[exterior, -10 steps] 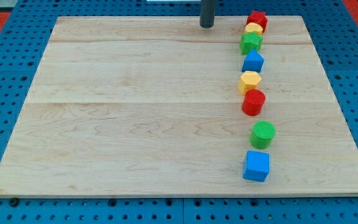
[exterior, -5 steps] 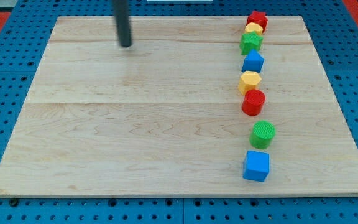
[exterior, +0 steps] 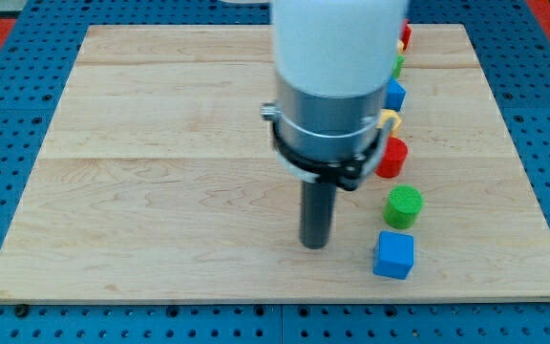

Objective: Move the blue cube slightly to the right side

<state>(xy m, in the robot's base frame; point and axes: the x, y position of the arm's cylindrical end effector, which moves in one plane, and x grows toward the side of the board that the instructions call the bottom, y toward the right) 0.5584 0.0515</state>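
Observation:
The blue cube (exterior: 393,254) sits near the board's bottom edge at the view's right. My tip (exterior: 314,245) rests on the board just to the left of the blue cube, a short gap away, not touching it. The arm's white and grey body fills the view's top centre and hides parts of the block column.
A green cylinder (exterior: 404,205) stands just above the blue cube, then a red cylinder (exterior: 392,158). Partly hidden behind the arm are a yellow block (exterior: 390,118), a second blue block (exterior: 395,94), a green block (exterior: 398,65) and a red block (exterior: 405,34). The wooden board (exterior: 160,172) lies on blue pegboard.
The rod moved from the board's top left down and right to just left of the blue cube, and the arm body now covers the top centre. No block has moved.

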